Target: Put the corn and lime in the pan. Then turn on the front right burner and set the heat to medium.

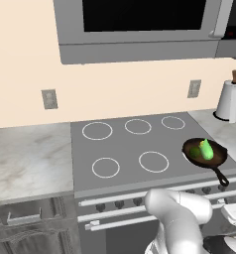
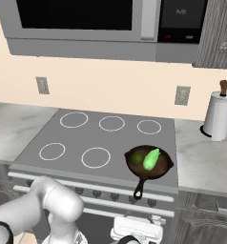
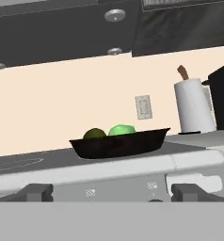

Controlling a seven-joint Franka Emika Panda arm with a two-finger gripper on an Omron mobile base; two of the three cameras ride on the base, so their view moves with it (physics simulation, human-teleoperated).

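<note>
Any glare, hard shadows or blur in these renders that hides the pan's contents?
Left base view: flat, even light, no glare; corn and lime read clearly in the pan. Right base view: same, slightly soft edges. Hand view: low angle, so the pan's wall hides most of both; no blur.

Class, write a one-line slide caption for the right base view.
Corn and lime lie side by side in the pan on the stove's front right burner.

Ahead of me a paper towel roll point(image 1: 229, 100) stands upright near the back edge of the marble counter point(image 1: 26, 158) right of the stove point(image 1: 135, 149), to the right of a wall outlet point(image 1: 194, 89).
</note>
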